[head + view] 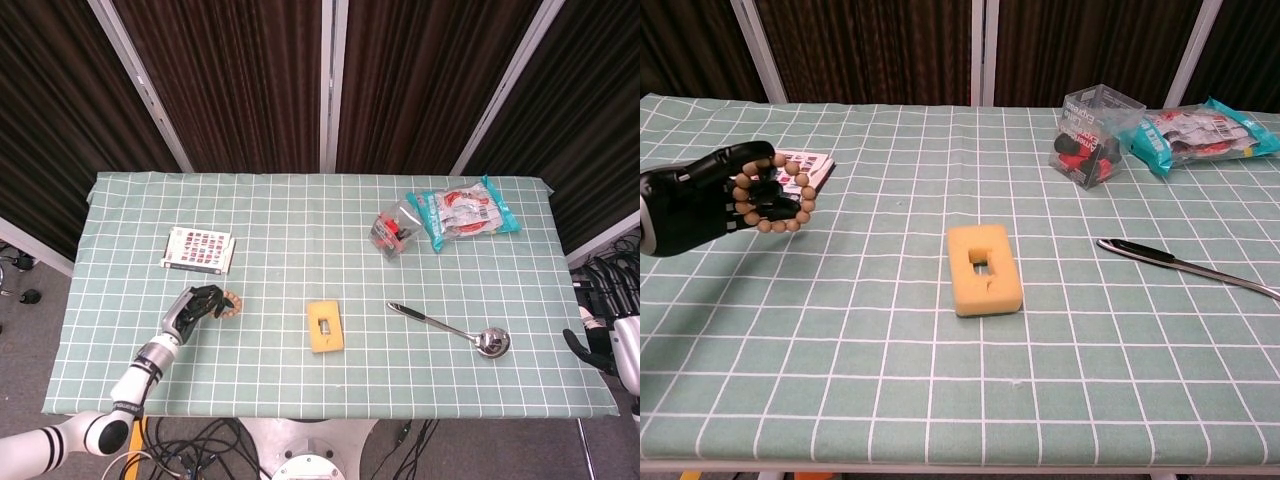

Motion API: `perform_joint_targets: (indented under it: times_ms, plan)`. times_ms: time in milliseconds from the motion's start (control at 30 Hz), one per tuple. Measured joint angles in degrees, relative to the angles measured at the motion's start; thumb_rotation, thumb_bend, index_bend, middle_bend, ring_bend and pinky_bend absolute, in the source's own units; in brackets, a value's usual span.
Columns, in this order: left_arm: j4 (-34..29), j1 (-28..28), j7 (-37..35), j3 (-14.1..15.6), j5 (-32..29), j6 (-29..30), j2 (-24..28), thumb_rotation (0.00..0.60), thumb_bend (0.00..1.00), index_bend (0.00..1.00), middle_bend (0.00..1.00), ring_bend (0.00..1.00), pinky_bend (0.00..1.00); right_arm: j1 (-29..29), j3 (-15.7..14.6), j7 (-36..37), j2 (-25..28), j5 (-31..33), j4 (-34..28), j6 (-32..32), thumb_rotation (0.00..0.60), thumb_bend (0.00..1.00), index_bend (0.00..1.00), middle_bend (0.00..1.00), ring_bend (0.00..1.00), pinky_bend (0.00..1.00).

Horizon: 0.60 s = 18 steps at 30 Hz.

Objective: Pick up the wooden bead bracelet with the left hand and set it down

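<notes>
My left hand hovers over the left part of the table and holds the wooden bead bracelet in its fingers. The ring of tan beads hangs from the fingertips well above the green checked cloth; it does not touch the cloth. In the head view my right hand sits off the table's right edge, dark and partly cut off, so its fingers are not clear.
A card of stickers lies just behind the left hand. A yellow sponge block sits mid-table. A metal ladle, a clear box and a teal snack bag lie to the right.
</notes>
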Motion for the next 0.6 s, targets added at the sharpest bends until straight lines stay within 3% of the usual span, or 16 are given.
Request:
perform_joint_targets:
  times_ms: [267, 500, 600]
  plan:
    - [-0.2, 0.6, -0.8, -0.4, 2.8, -0.2, 0.0, 0.256, 0.54, 0.64, 0.71, 0.44, 0.12, -0.1, 0.1, 0.5, 0.0, 0.1, 0.2, 0.1, 0.600, 0.16, 0.00, 0.02, 0.00, 0.00]
    - [0.6, 0.6, -2.1, -0.3, 5.3, -0.6, -0.2, 0.257, 0.57, 0.61, 0.69, 0.43, 0.11, 0.1, 0.2, 0.7, 0.2, 0.2, 0.1, -0.2, 0.600, 0.16, 0.00, 0.02, 0.00, 0.00]
    - [0.8, 0.6, -3.1, -0.5, 5.5, -0.8, -0.2, 0.195, 0.49, 0.60, 0.69, 0.42, 0.11, 0.2, 0.1, 0.6, 0.2, 0.1, 0.0, -0.4, 0.600, 0.16, 0.00, 0.02, 0.00, 0.00]
